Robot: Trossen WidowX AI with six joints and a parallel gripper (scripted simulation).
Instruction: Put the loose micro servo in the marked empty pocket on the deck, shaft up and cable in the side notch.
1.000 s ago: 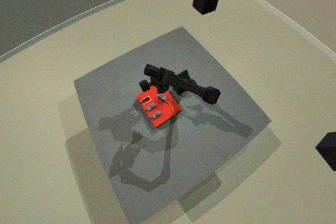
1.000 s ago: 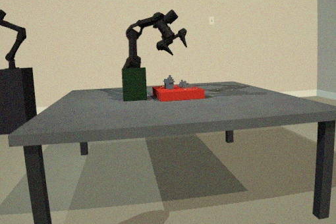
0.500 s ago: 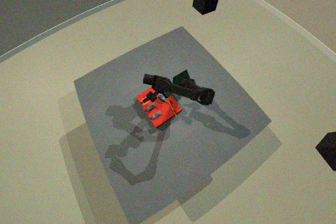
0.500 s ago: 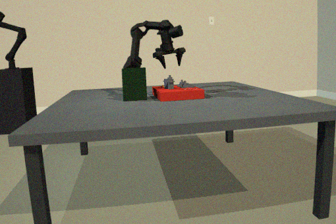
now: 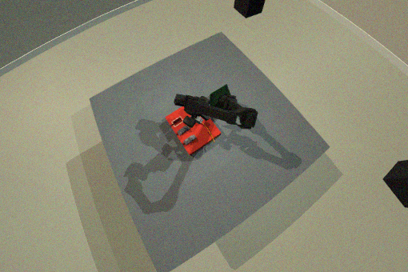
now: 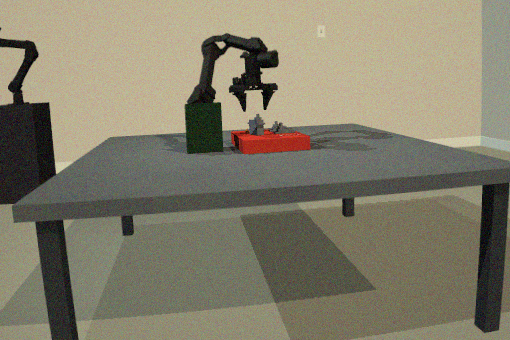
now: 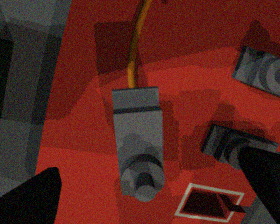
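The loose grey micro servo (image 6: 256, 124) (image 7: 141, 132) stands on the red deck (image 5: 178, 111) (image 6: 275, 144) (image 7: 80, 195), its round output shaft facing up. Its orange-yellow cable (image 5: 210, 132) (image 7: 132, 67) runs away across the deck. The white-outlined empty pocket (image 5: 175, 119) (image 7: 215, 189) is at the lower right of the servo in the wrist view. My gripper (image 6: 255, 110) (image 7: 153, 166) is open and empty, pointing down just above the servo, with the fingertips on either side of it in the wrist view. The arm partly hides the servo in the top view.
Two other servos (image 5: 183, 130) (image 5: 190, 140) (image 7: 230, 145) (image 7: 262, 71) sit in the deck in a row with the pocket. The arm's dark green base block (image 5: 220, 94) (image 6: 204, 128) stands beside the deck on the grey table (image 5: 240, 202) (image 6: 350, 159).
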